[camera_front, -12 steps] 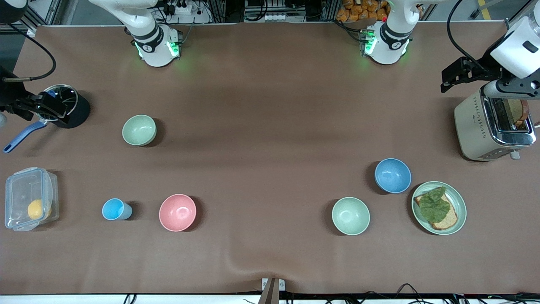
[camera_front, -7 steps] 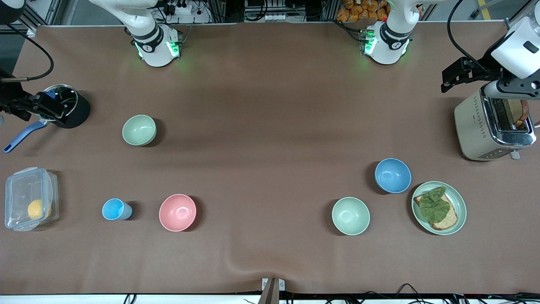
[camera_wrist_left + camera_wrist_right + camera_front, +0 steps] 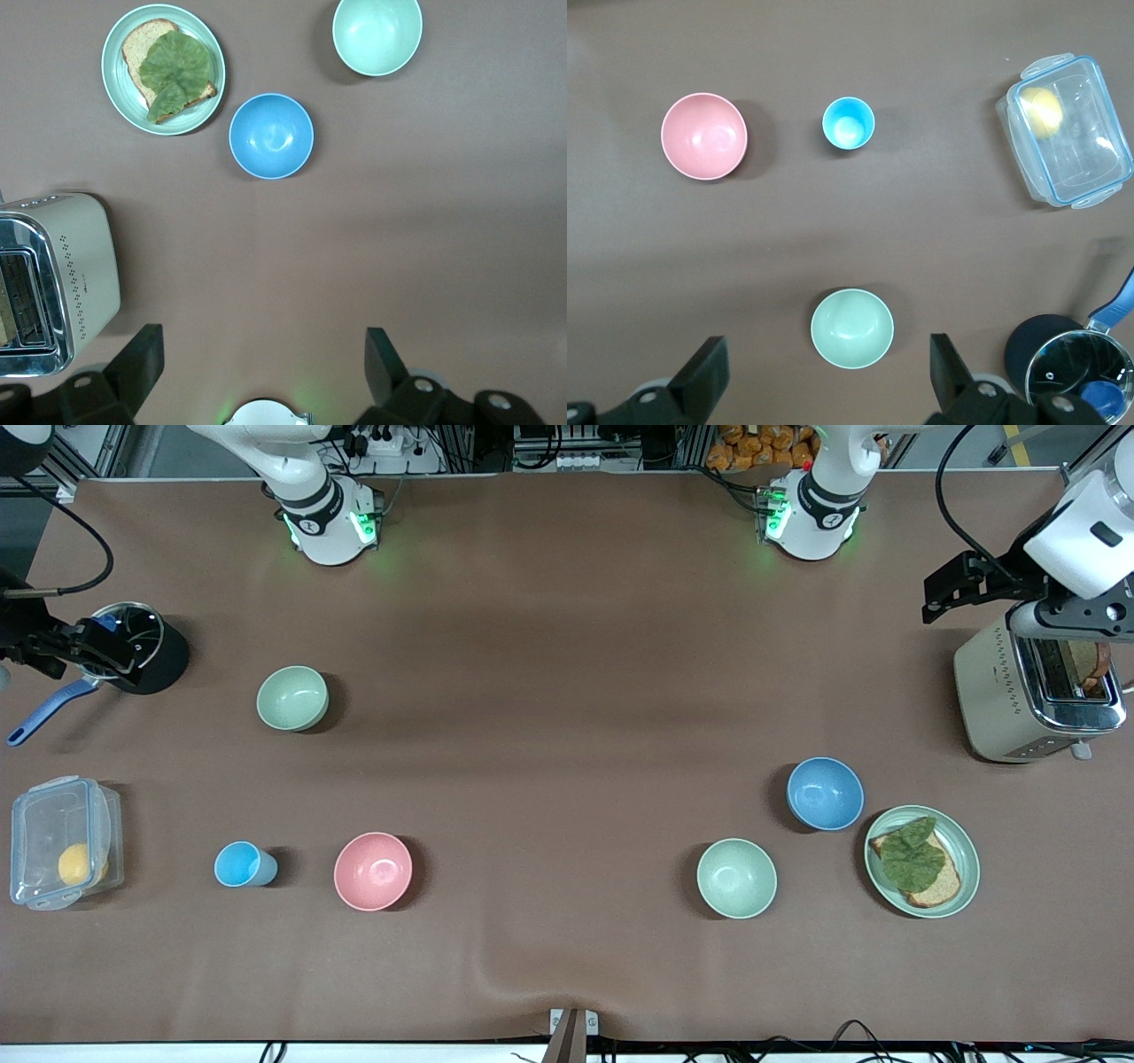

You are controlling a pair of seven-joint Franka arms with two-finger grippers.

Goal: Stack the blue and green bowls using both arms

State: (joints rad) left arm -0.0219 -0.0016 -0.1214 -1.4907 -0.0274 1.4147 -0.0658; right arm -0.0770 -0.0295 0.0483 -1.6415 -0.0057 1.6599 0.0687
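Observation:
The blue bowl (image 3: 825, 793) (image 3: 271, 135) stands upright toward the left arm's end of the table, beside the sandwich plate. The sage-green bowl (image 3: 292, 698) (image 3: 852, 328) stands upright toward the right arm's end, farther from the front camera than the pink bowl. My left gripper (image 3: 961, 586) (image 3: 261, 354) hangs open and empty high over the table next to the toaster. My right gripper (image 3: 93, 651) (image 3: 826, 363) hangs open and empty high over the black pot. Neither gripper touches a bowl.
A paler mint bowl (image 3: 736, 878) sits nearer the front camera than the blue bowl. A green plate (image 3: 967, 868) holds a sandwich. A toaster (image 3: 997, 691), black pot (image 3: 164, 662), pink bowl (image 3: 373, 871), light-blue cup (image 3: 241, 864) and clear box (image 3: 62, 855) also stand here.
Both hands have shifted only slightly in the air. The bowls have not moved.

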